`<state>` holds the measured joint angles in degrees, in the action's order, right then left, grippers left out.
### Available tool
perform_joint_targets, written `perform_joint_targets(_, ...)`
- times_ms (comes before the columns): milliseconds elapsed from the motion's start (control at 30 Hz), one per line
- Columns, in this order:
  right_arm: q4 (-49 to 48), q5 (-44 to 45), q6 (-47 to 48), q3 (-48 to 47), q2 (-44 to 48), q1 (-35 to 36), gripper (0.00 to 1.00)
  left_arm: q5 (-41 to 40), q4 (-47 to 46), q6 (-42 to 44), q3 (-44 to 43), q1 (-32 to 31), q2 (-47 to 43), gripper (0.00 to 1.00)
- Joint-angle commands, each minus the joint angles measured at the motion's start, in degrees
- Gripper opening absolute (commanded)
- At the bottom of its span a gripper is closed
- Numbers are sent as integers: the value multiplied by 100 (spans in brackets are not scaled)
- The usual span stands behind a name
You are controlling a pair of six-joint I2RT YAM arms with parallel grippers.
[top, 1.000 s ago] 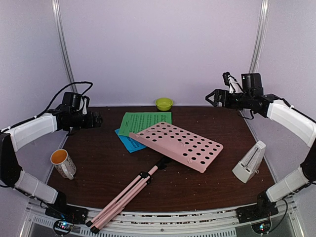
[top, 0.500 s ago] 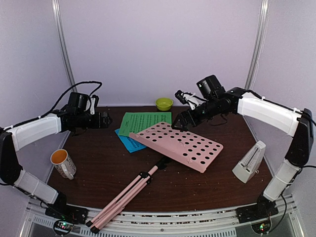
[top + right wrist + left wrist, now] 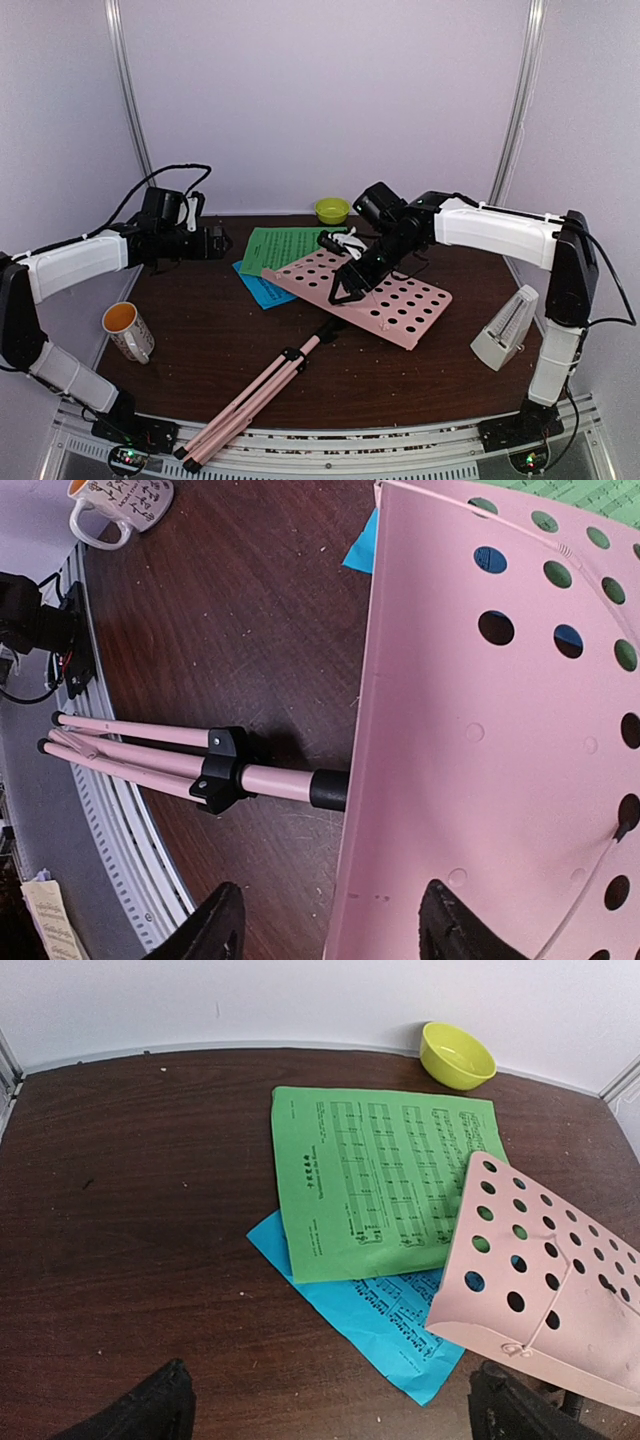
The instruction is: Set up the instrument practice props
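Your right gripper (image 3: 330,925) hangs unclenched over the music stand (image 3: 385,300), which lies flat at table centre with its legs toward 7 o'clock. Your left gripper (image 3: 330,1410) gapes empty at 10 o'clock. The green sheet (image 3: 290,245) overlaps the blue sheet (image 3: 262,288) at 11 o'clock, and the metronome (image 3: 505,330) stands at 3 o'clock.

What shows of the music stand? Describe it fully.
The pink stand lies on the table: a perforated, metal-looking desk, tilted, its corner over the green sheet and blue sheet; folded legs in a black collar point toward the near edge. The right fingers flank the desk's edge.
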<state>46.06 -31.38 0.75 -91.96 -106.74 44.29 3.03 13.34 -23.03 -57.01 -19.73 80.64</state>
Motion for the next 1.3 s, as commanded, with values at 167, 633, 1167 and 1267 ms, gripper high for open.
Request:
perform_joint_targets(167,273,-204,-31,-200,-233,213,48,72,-341,-39,-51,-32,92,98)
perform_joint_targets(633,463,80,-344,-339,-459,264,28,33,-385,-101,-18,-34,101,98)
perform_joint_targets(1167,702,182,-559,-442,-689,373,0,-61,-438,-215,47,-39,140,98)
perform_joint_targets(1267,781,312,-550,-586,-567,385,0,-63,-437,-252,51,-34,131,98)
